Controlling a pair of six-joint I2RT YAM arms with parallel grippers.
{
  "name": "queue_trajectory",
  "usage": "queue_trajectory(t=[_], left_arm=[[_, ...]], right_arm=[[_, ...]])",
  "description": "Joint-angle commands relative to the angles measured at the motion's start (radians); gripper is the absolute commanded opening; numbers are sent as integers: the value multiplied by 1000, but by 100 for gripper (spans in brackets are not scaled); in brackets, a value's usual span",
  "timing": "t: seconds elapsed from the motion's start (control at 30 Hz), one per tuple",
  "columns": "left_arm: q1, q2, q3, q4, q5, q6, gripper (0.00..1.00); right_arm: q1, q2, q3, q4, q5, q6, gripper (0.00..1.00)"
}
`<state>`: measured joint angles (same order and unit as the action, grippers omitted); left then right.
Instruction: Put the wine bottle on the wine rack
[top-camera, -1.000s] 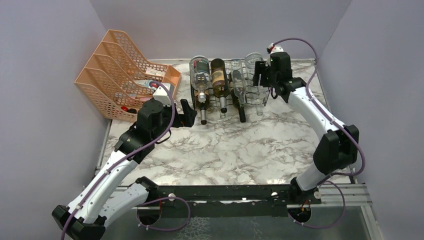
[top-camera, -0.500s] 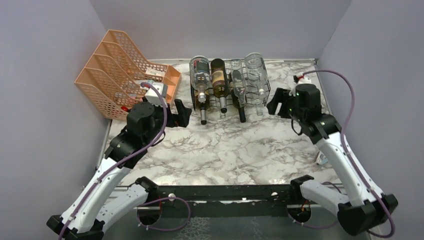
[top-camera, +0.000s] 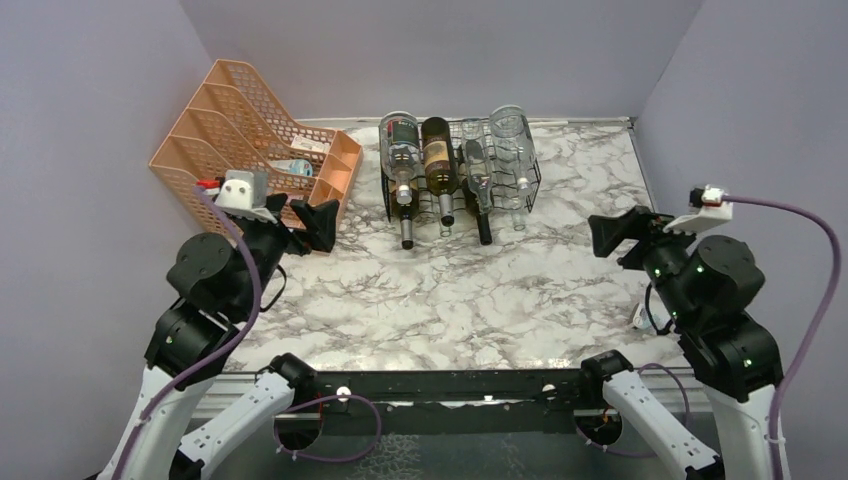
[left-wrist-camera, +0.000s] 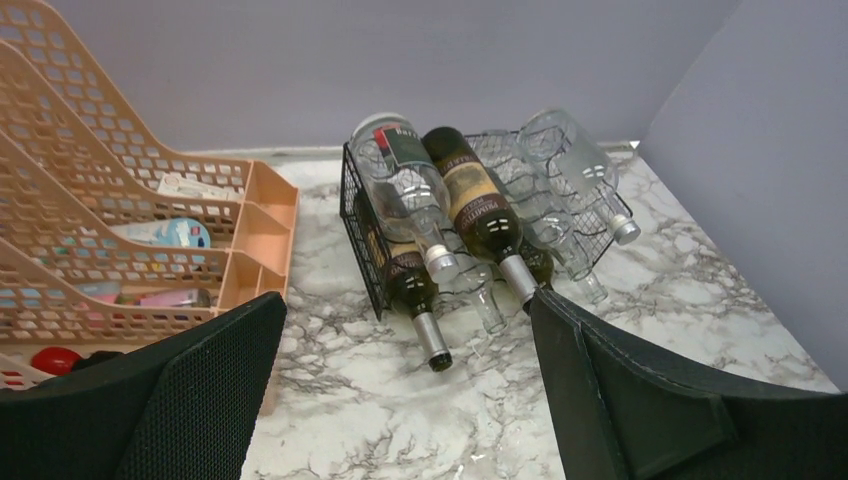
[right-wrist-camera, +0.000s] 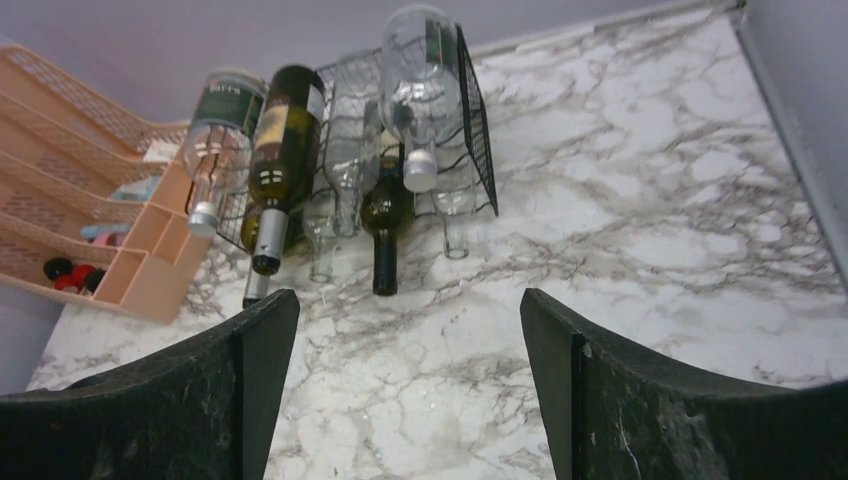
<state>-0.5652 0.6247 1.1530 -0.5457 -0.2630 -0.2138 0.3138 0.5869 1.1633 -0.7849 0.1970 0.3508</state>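
The wine bottle (top-camera: 512, 138), clear glass, lies on its side on the upper tier of the wine rack (right-wrist-camera: 478, 130), in the rightmost slot, neck pointing toward the arms. The rack is black wire and stands on the marble desk (top-camera: 450, 300) near the back wall. Three further bottles share the upper tier: a clear bottle (top-camera: 474, 155) just beside the task bottle, a dark bottle with a tan label (top-camera: 437, 150), and a clear bottle with a green label (top-camera: 400, 145) at the left end. Dark necks project from the lower tier beneath them.

A peach mesh organizer (top-camera: 215, 150) stands to the left of the rack, small items lying in its compartments.

The right gripper (right-wrist-camera: 407, 300) hangs over the right side of the desk, well apart from the rack; its jaws stand wide apart, gripping nothing. The left gripper (left-wrist-camera: 405, 298) hangs in front of the organizer, jaws likewise spread and gripping nothing.
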Motion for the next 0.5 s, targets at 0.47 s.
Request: queue_trajectory(t=[0.47], left_arm=[[-2,-44,146,-92,-25,66,99]], right_arm=[[-4,-16,282,-101,95,-109,86]])
